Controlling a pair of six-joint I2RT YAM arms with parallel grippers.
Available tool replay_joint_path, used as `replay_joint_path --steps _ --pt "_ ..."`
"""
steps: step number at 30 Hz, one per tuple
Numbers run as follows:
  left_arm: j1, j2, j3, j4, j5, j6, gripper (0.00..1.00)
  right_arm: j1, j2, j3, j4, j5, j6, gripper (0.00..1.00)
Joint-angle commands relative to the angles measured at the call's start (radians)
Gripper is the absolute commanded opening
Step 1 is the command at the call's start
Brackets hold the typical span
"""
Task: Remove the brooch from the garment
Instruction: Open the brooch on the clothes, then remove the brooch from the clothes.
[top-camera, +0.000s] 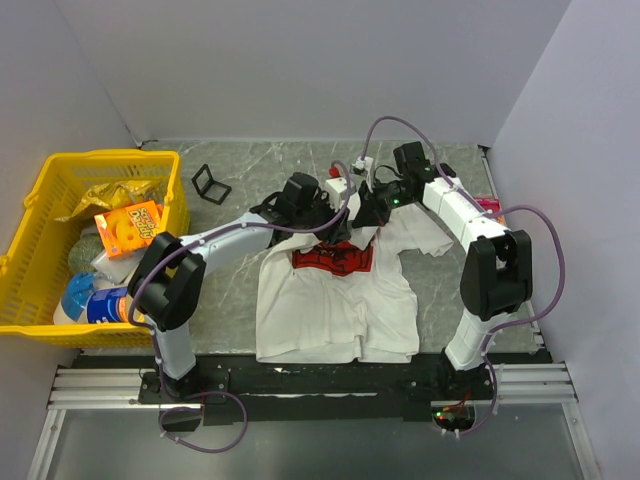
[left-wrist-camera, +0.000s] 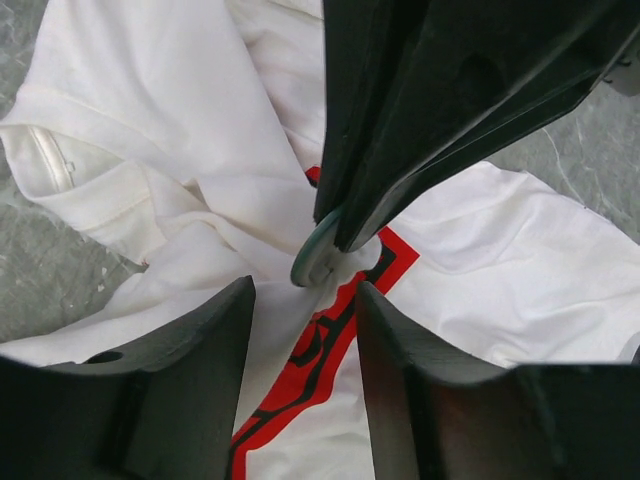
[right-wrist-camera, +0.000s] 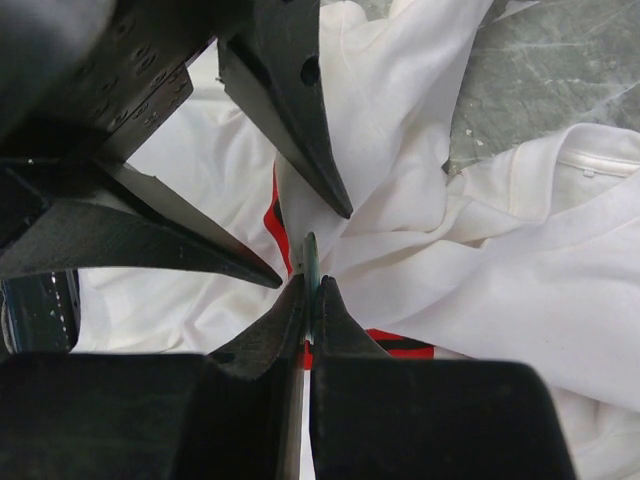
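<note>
The garment (top-camera: 340, 310), a white T-shirt with a red print (top-camera: 333, 260), lies on the table, bunched and pulled up at the chest. The brooch (left-wrist-camera: 314, 256) is a thin round greenish disc stuck in that bunched cloth. My right gripper (right-wrist-camera: 312, 285) is shut on the brooch (right-wrist-camera: 311, 250), which shows edge-on between its tips. My left gripper (left-wrist-camera: 305, 300) is open, its two fingers just short of the brooch on either side, touching nothing. In the top view both grippers meet over the shirt's chest, left (top-camera: 325, 222) and right (top-camera: 362, 215); the brooch is hidden there.
A yellow basket (top-camera: 60, 180) full of snack packets and bottles stands at the left. A small black stand (top-camera: 210, 183) lies behind the left arm. A pink object (top-camera: 490, 207) lies at the table's right edge. Grey walls close in at the back and sides.
</note>
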Motion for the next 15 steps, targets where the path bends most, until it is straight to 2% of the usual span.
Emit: replay_joint_path --steps 1,15 --pt "0.031 -0.057 -0.004 0.015 0.065 0.012 0.52 -0.013 -0.020 0.055 -0.023 -0.042 -0.016 0.00" --pt "0.038 -0.020 0.036 0.019 0.229 -0.039 0.53 -0.013 -0.009 0.058 -0.033 -0.059 -0.016 0.00"
